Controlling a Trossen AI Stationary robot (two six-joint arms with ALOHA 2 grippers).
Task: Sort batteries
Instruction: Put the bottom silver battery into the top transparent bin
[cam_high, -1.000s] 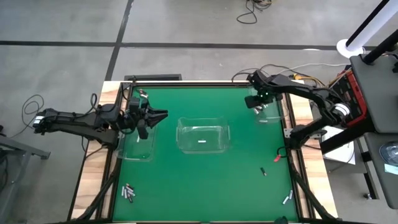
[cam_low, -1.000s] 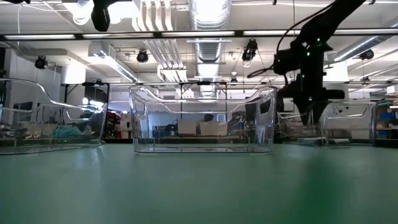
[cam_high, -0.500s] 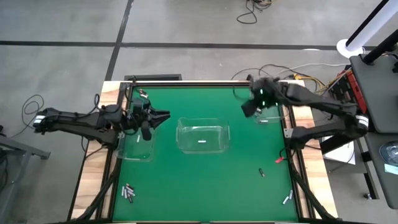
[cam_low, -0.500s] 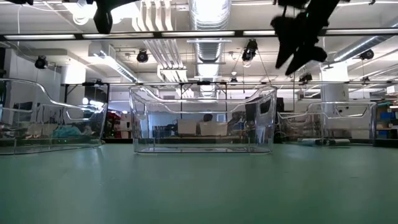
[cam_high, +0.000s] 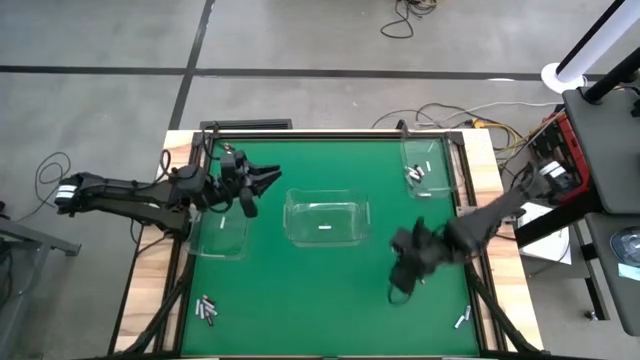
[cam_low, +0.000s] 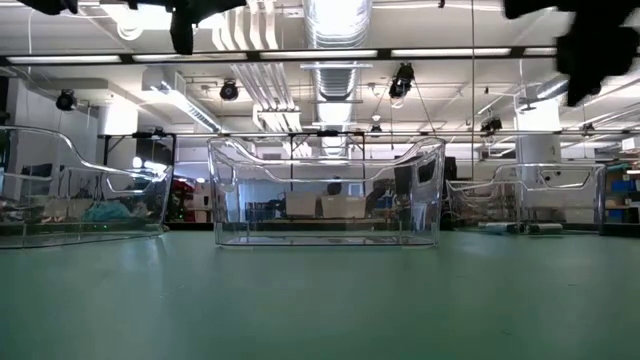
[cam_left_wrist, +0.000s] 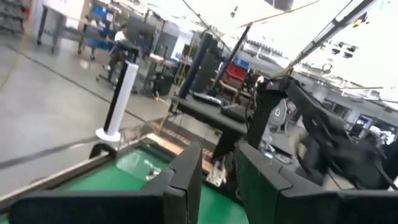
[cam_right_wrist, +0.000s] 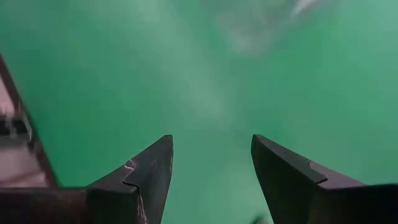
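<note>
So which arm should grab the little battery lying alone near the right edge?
The right. Its open gripper hovers almost over that battery; the left gripper is far off above the left bin.

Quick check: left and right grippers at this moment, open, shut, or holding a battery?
Left gripper: open, empty, above the left clear bin's far end.
Right gripper: open, empty, above the green mat, right of centre.

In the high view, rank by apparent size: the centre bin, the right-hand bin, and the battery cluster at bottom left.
1. Centre bin, clearly largest.
2. Right-hand bin, smaller.
3. Battery cluster, far smallest.
</note>
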